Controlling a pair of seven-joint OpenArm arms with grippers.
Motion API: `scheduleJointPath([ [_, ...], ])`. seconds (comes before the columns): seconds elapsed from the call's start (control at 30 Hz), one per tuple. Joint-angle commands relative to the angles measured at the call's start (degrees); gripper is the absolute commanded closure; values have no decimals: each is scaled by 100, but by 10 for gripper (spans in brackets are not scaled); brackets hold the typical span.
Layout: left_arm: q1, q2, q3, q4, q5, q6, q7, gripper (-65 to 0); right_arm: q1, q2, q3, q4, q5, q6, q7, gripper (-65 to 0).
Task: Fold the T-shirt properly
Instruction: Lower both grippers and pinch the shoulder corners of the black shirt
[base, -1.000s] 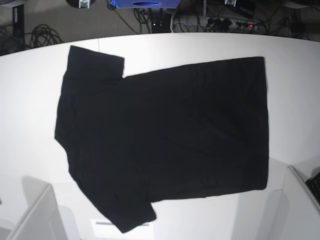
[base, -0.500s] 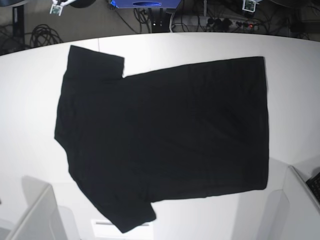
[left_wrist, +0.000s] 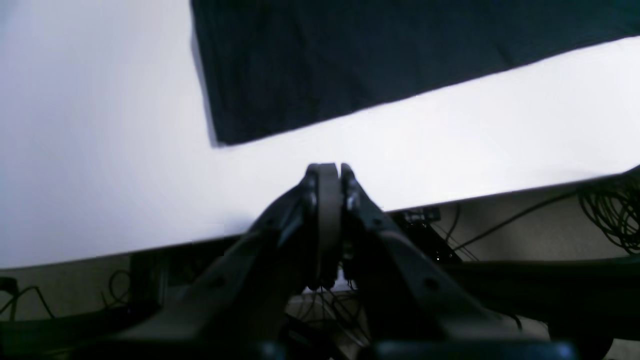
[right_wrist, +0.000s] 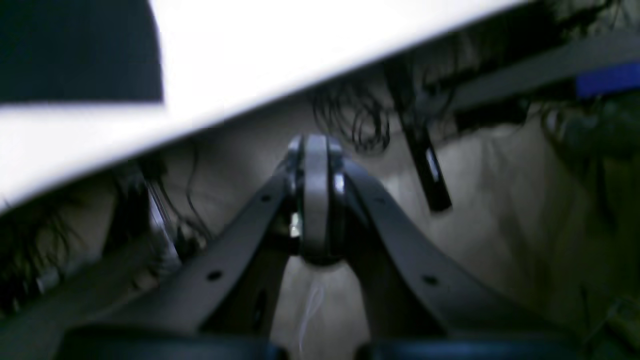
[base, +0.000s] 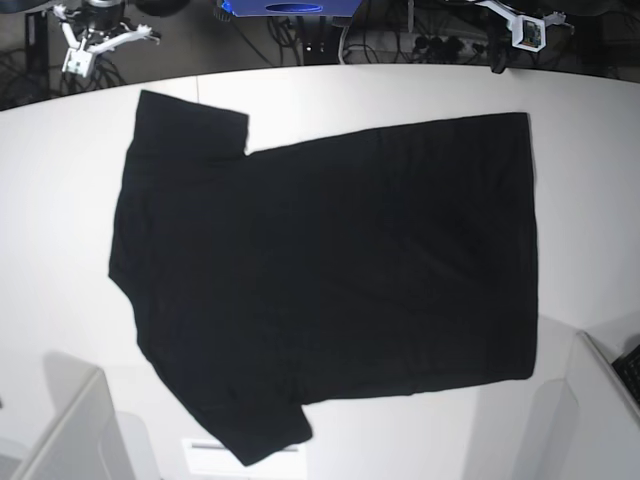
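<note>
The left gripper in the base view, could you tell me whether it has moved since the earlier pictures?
Yes. The left gripper has come down into the frame from the top edge, toward the table's far edge near the T-shirt's corner.

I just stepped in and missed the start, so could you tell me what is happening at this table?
A black T-shirt lies spread flat on the white table, with no fold made yet. Nothing is holding it. The left hand and the right hand are both shut and empty, at the table's far edge, near the shirt's far corners.
</note>
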Motion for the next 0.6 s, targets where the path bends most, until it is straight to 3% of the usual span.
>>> scheduleJointPath([
  [0.0, 26, 5, -20, 98, -25, 27, -124, 0, -16, 34, 5, 193, 142, -34, 152, 0],
  [0.17, -97, 5, -20, 89, -51, 27, -124, 0, 186, 78, -13, 237, 1268, 45, -50, 0],
  [0.23, -97, 14, -134, 98, -60, 27, -124, 0, 336, 157, 31, 237, 1813, 476, -305, 0],
  [0.27, -97, 31, -222, 98, -60, 27, -124, 0, 397, 236, 40, 237, 2085, 748, -463, -33],
  [0.4, -211, 40, -521, 98, -78, 27, -80, 0, 661, 527, 84, 220, 3246, 1619, -1167, -371],
  [0.43, -211, 40, -582, 98, -78, 27, -80, 0, 714, 588, 163, 220, 3483, 1733, -1263, -401],
  [0.5, -211, 40, -679, 98, -166, 27, -80, 0, 889, 632, 321, 202, 3958, 1830, -1457, -389],
  [0.57, -211, 22, -767, 89, -544, 27, -80, -92, 1092, 650, 550, 193, 4230, 1830, -1800, -360],
])
